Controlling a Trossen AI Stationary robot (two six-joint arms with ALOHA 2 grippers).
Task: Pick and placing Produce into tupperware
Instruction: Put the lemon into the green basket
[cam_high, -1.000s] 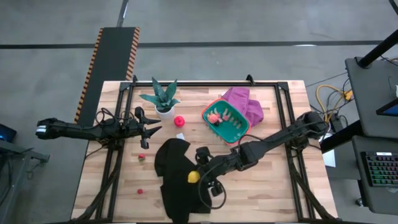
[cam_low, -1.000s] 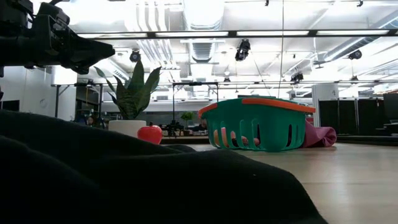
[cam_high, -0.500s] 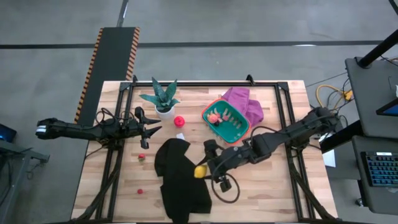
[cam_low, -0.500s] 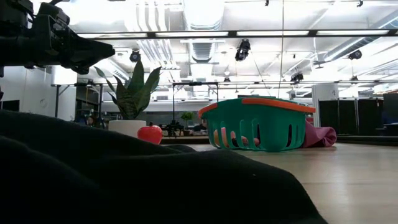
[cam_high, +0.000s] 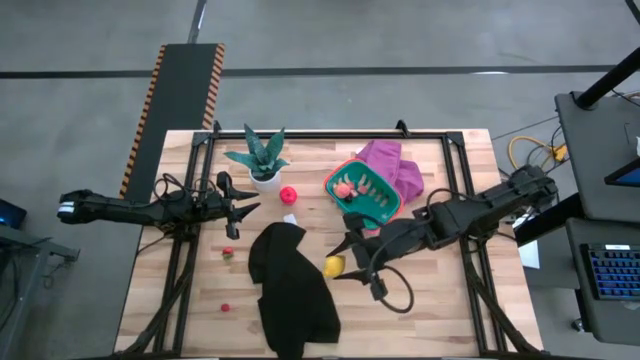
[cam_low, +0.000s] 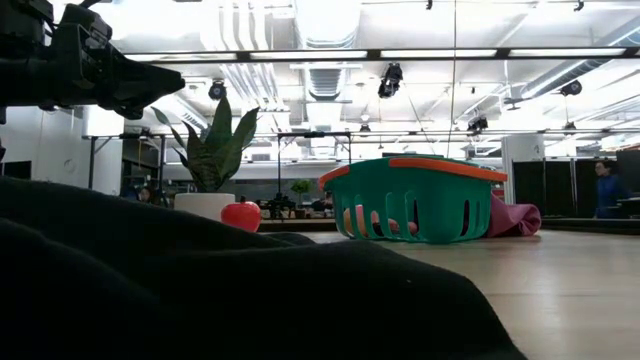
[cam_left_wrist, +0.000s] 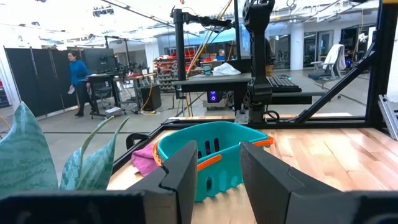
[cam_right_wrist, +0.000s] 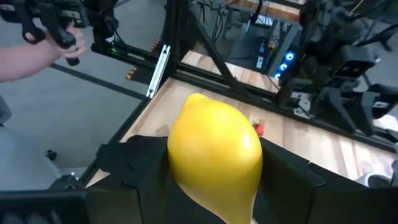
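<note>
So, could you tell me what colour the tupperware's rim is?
Orange, on the teal tupperware; clearest in the low view.

One wooden slatted worktop (cam_high: 450, 300) carries one teal plastic tupperware with an orange rim (cam_high: 384, 208), one crumpled purple cloth (cam_high: 395, 165), one black cloth (cam_high: 290, 285) and one potted green plant in a white pot (cam_high: 258, 158). Loose toy produce on the boards numbers three: one larger red round fruit (cam_high: 288, 195) and two small red pieces (cam_high: 228, 252) (cam_high: 225, 308). One yellow toy lemon (cam_high: 334, 266) sits between the right arm's jaws. Pink and orange pieces lie inside the container; their number cannot be told. Two dark robot arms are present.
</note>
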